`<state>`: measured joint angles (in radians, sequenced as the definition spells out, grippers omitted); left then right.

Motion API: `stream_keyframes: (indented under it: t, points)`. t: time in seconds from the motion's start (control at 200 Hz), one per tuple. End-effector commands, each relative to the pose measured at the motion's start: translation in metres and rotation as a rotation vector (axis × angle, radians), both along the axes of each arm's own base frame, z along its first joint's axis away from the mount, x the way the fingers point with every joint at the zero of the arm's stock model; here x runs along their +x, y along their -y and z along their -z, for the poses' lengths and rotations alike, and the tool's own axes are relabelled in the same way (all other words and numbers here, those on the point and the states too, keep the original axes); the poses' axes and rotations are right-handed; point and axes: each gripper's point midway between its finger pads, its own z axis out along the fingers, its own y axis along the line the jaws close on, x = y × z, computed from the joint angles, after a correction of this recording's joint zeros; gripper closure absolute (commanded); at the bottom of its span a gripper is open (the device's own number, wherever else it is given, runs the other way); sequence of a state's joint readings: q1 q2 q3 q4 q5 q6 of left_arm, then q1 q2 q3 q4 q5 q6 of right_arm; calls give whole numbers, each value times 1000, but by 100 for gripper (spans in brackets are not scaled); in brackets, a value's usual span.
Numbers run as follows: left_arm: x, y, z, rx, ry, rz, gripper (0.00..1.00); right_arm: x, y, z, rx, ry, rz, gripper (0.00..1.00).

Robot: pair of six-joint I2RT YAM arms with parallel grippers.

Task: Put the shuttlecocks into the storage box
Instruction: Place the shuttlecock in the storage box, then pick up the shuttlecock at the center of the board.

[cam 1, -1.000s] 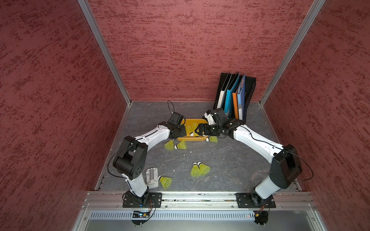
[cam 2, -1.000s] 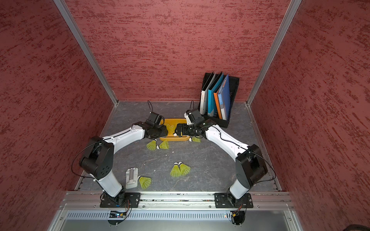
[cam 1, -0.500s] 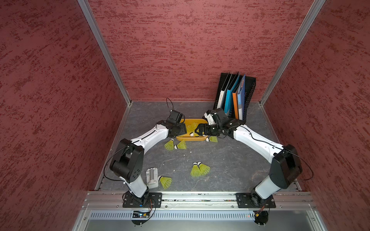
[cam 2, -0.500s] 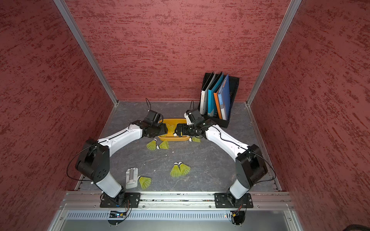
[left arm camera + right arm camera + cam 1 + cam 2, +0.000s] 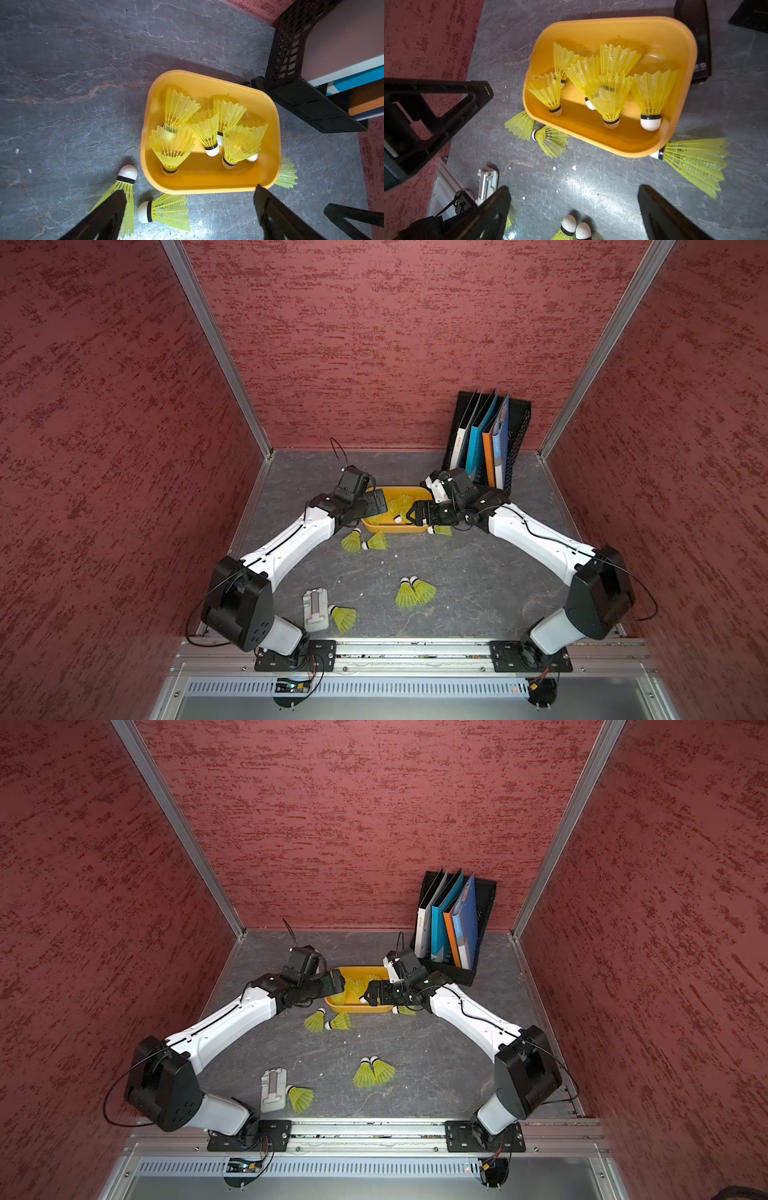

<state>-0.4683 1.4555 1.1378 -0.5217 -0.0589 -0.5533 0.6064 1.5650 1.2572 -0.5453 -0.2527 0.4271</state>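
Both pairs of fingers are standing wide apart and holding nothing. The left fingers (image 5: 276, 216) are hovering over the left end of the storage box (image 5: 207, 188), and the right fingers (image 5: 662, 216) over its near right corner.

The grey table (image 5: 478, 572) is carrying everything. At its far right a black file rack (image 5: 519, 435) is standing just behind the right wrist, out of the work. The orange-yellow box is sitting flat toward the back, between the two arms. About six shuttlecocks (image 5: 652, 93) are lying heaped in it, white tips mostly toward its near wall. A small white plastic gadget (image 5: 315, 610) is lying near the left arm's base.

Six more are waiting on the table. Two loose shuttlecocks (image 5: 352, 540) are lying just beside the box's near left corner. A single shuttlecock (image 5: 441, 530) is lying against its near right corner. A side-by-side pair (image 5: 423, 591) is resting mid-table, and a last shuttlecock (image 5: 343, 617) is lying right by the gadget. A few pale specks (image 5: 574, 168) are dotting the table.

By my reading a drop-off is ending and the job is sitting about half done, so fetching is coming next. Each arm is facing a close pick. That means lowering open fingers astride a skirt or tip and closing gently. The one against the box wall is leaving little room for a finger.
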Motion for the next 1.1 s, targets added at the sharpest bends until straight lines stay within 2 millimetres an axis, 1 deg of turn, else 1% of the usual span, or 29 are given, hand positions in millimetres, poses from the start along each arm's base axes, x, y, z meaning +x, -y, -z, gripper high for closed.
stream_keyframes:
  t: [0.0,0.085,0.205,0.301,0.341,0.461,0.631,0.731,0.776,0.877,0.967,1.027,1.097]
  points:
    - [-11,-5,-2,-31,4,24,0,-9,-7,-15,-34,117,-59,1]
    - [-24,-11,1,-45,-26,30,0,-19,-13,-14,-61,162,-100,1]
    - [-45,-21,-1,-66,-46,21,0,-37,-24,-6,-98,185,-173,2]
    - [-63,-34,-3,-77,-68,-13,0,-55,-36,1,-107,179,-233,6]
    - [-71,-38,-6,-78,-76,-23,0,-63,-41,5,-111,176,-257,10]
    - [-95,-50,-7,-95,-110,-57,0,-91,-57,18,-127,174,-339,13]
    - [-127,-68,-12,-135,-139,-123,0,-132,-83,33,-165,179,-470,22]
    - [-149,-77,-18,-139,-151,-138,0,-148,-96,38,-186,186,-517,24]
    - [-159,-82,-19,-137,-158,-149,0,-154,-104,40,-190,178,-535,26]
    - [-181,-93,-21,-134,-179,-175,0,-166,-120,45,-200,161,-563,29]
    - [-196,-98,-22,-146,-190,-189,0,-168,-129,48,-203,150,-557,29]
    - [-204,-100,-23,-156,-191,-193,0,-165,-129,51,-203,142,-521,29]
    - [-210,-102,-24,-165,-185,-189,0,-159,-123,52,-217,141,-484,29]
